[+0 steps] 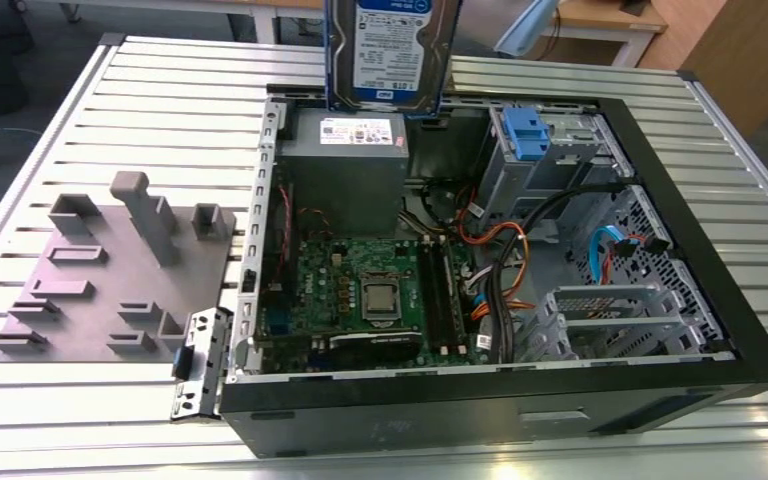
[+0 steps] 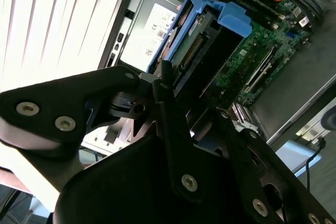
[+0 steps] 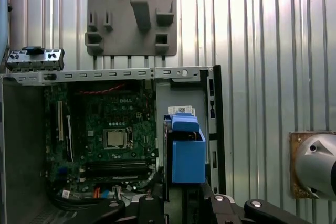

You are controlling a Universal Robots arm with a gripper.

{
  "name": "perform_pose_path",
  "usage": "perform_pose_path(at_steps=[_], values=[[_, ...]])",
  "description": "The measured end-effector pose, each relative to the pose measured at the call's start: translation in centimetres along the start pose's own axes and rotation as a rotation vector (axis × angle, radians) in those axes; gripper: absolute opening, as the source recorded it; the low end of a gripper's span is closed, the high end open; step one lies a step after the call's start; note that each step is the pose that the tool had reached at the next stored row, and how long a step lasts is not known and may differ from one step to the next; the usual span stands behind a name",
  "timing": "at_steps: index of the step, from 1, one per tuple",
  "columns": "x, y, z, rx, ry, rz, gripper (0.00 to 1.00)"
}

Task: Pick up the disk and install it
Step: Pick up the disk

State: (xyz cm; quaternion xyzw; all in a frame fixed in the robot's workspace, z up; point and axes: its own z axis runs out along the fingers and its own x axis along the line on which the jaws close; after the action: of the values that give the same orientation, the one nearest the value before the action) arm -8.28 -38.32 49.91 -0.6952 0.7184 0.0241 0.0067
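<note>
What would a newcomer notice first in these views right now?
The silver hard drive in blue plastic rails hangs upright over the open black computer case, at the exterior view's top, clamped by the black fingers in the second wrist view. A grey moulded fixture plate lies on the slotted metal table at the exterior view's left.

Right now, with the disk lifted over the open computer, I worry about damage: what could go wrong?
1. The disk hangs in the fingers above the power supply; a slip could drop it onto that or onto the motherboard next to it.
2. Loose orange cables lie beside the drive cage; they might snag the disk going in.
</note>
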Motion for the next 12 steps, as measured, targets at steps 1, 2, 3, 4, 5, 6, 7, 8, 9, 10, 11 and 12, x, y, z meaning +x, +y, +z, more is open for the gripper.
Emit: perform_pose_path(at_steps=[1, 2, 3, 4, 5, 6, 7, 8, 9, 10, 11, 12], values=[[-0.01, -0.21, 0.00, 0.0000, 0.0000, 0.000, 0.35], [-0.01, -0.42, 0.00, 0.0000, 0.0000, 0.000, 0.35], [-0.02, -0.63, 0.00, 0.0000, 0.0000, 0.000, 0.35], [-0.03, -0.85, 0.00, 0.0000, 0.0000, 0.000, 0.35], [-0.03, -1.07, 0.00, 0.0000, -0.0001, 0.000, 0.35], [-0.04, -1.27, 0.00, 0.0000, 0.0000, 0.000, 0.35], [-0.05, -1.47, 0.00, 0.0000, -0.0001, 0.000, 0.35], [-0.05, -1.68, -0.01, 0.0000, 0.0000, 0.000, 0.35], [-0.06, -1.88, -0.01, 0.0000, 0.0000, 0.000, 0.35], [-0.07, -2.09, -0.01, 0.0000, 0.0000, 0.000, 0.35], [-0.07, -2.30, -0.01, 0.0000, 0.0000, 0.000, 0.35], [-0.08, -2.50, -0.01, 0.0000, 0.0000, 0.000, 0.35]])
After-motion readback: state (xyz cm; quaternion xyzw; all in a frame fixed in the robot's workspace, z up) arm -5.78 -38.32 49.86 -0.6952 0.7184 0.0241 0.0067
